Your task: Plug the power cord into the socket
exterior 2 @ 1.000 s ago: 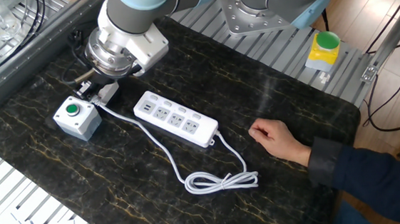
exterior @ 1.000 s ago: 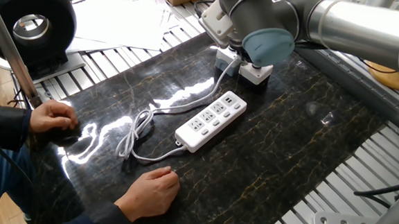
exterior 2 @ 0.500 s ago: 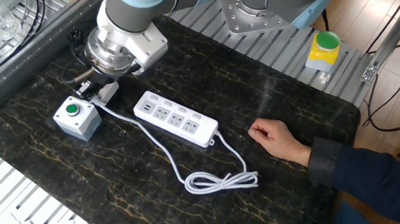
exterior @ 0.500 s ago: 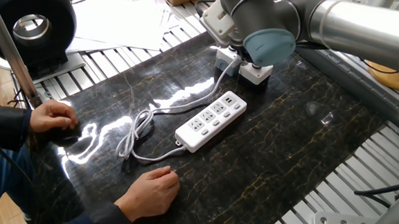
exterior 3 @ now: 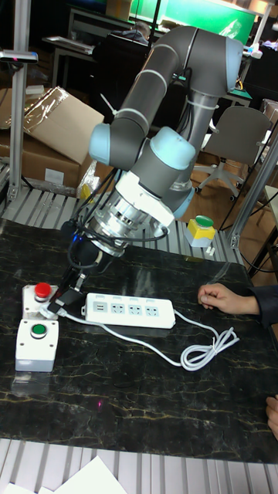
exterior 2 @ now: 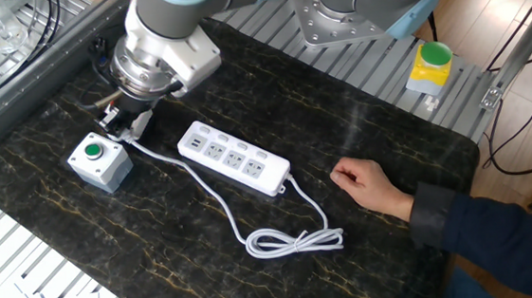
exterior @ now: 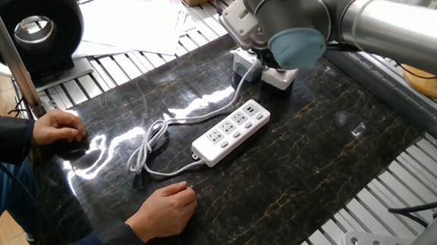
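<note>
cord loops (exterior 2: 292,240) beside socket (exterior 2: 234,157)

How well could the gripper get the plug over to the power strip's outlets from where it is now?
Probably well: the gripper sits just off the end of the power strip, nothing lies between, and the person's hand rests well clear.

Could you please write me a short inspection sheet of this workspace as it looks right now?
Surface: dark marbled mat on a slatted metal table.
Job's things: socket lies flat mid-mat, no plug seen in its outlets; power cord runs from its end into loose loops, its other end leading to the gripper.
Clutter: green-button box, red-button box, yellow box with green button.
Gripper: gripper low beside the socket's end, shut on the plug.
Cables: black robot cables hang by the wrist.
Surroundings: a person's hands rest on the mat; papers, cardboard box.
</note>
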Controlling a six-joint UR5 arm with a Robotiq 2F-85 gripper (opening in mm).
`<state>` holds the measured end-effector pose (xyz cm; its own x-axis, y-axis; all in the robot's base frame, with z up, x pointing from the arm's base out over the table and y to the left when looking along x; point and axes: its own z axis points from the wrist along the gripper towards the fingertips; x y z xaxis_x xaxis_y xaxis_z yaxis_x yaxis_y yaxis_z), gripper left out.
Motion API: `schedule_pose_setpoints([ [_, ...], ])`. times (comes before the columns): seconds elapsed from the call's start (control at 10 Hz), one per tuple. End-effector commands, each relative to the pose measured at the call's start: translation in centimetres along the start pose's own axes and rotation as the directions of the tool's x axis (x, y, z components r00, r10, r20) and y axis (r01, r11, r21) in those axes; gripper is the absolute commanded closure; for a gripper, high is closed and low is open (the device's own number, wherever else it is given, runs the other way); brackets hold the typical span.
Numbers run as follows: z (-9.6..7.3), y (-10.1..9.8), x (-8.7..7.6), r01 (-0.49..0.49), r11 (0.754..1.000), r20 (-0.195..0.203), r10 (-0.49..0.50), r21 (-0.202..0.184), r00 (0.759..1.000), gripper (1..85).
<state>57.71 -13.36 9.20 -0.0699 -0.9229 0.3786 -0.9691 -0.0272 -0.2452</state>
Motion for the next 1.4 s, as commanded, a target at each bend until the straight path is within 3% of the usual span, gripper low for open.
schedule_pose_setpoints([
  [0.0, -1.6, 0.1, 0.1, -0.029, 0.999, 0.044, 0.031, -0.031, 0.999, 84.0],
  [0.2, -3.6, 0.1, -0.4, -0.103, 0.993, 0.086, 0.108, -0.060, 0.990, 84.0],
  [0.3, -5.4, 0.4, -1.1, -0.177, 0.978, 0.116, 0.189, -0.109, 0.975, 84.0],
  [0.4, -7.4, 0.5, -1.9, -0.278, 0.947, 0.139, 0.301, -0.163, 0.944, 84.0],
  [0.5, -9.7, 0.9, -3.6, -0.424, 0.872, 0.159, 0.467, -0.245, 0.870, 84.0],
  [0.6, -11.2, 0.2, -4.6, -0.542, 0.791, 0.153, 0.595, -0.284, 0.789, 84.0],
  [0.7, -12.2, -1.1, -4.9, -0.633, 0.722, 0.123, 0.680, -0.278, 0.723, 84.0],
  [0.9, -12.6, -2.2, -8.6, -0.746, 0.542, 0.124, 0.832, -0.386, 0.541, 84.0],
  [1.1, -10.9, -3.3, -9.6, -0.792, 0.459, 0.114, 0.883, -0.401, 0.454, 84.0],
  [1.2, -10.1, -3.6, -10.1, -0.815, 0.405, 0.100, 0.911, -0.415, 0.401, 84.0],
  [1.3, -9.0, -3.7, -10.5, -0.830, 0.373, 0.082, 0.924, -0.416, 0.375, 84.0],
])
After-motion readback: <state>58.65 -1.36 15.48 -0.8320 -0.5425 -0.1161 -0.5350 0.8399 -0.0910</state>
